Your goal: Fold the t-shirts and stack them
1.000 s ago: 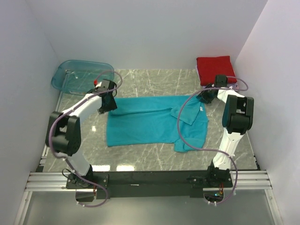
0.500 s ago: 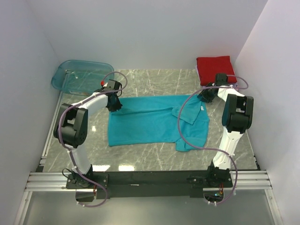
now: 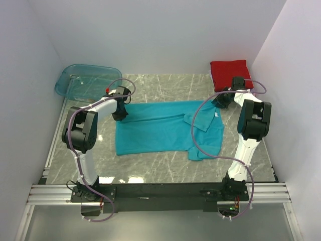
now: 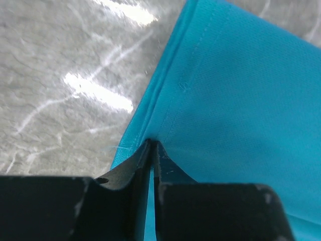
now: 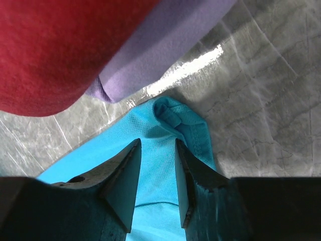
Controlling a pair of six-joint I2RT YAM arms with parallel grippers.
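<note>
A teal t-shirt (image 3: 160, 130) lies spread flat in the middle of the marble table, one sleeve folded in at its right. My left gripper (image 3: 120, 113) is at its far left corner. In the left wrist view the jaws (image 4: 151, 144) are pinched together on the teal hem (image 4: 165, 95). At the shirt's far right corner my right gripper (image 3: 220, 104) stands open, its fingers (image 5: 157, 143) astride the teal cloth (image 5: 170, 120) that lies between them. A folded red t-shirt (image 3: 229, 74) sits at the back right on top of a lilac one (image 5: 165, 45).
A see-through teal tub (image 3: 85, 80) stands at the back left corner. White walls close the table on three sides. Purple cables loop off both arms over the shirt's edges. The stack of folded shirts lies just beyond the right gripper.
My left gripper has moved slightly right onto the shirt's far left corner and closed on the hem. The left elbow swung inward. The right gripper has barely moved.
</note>
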